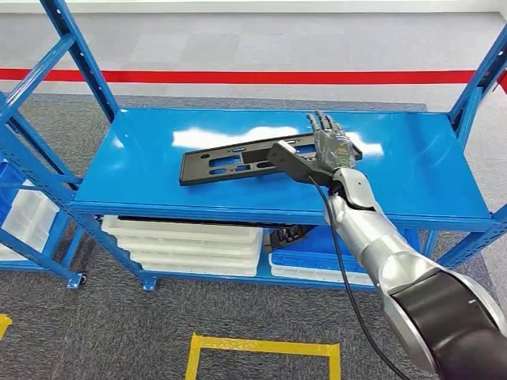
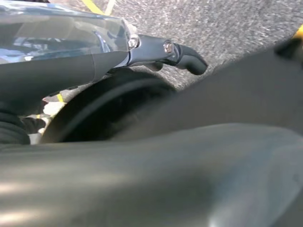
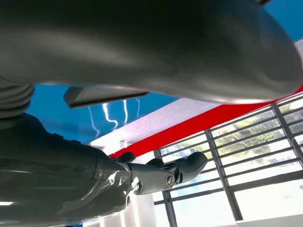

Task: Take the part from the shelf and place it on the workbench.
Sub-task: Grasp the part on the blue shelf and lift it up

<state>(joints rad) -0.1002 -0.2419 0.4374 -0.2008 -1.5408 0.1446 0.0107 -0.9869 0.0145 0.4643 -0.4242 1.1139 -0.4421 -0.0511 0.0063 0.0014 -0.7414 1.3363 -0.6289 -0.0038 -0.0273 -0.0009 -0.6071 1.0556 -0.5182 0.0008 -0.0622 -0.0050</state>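
Black flat part (image 1: 239,161) lies lengthwise on blue shelf (image 1: 137,170) top deck, near deck middle, slotted holes visible. Right hand (image 1: 330,146) over part's right end, fingers stretched flat and apart, pointing toward shelf back edge; whether palm touches part, cannot tell; nothing gripped. Left hand (image 2: 157,51) seen in left wrist view over grey floor, dark fingers extended, holding nothing. White trays (image 1: 185,245) on deck below part
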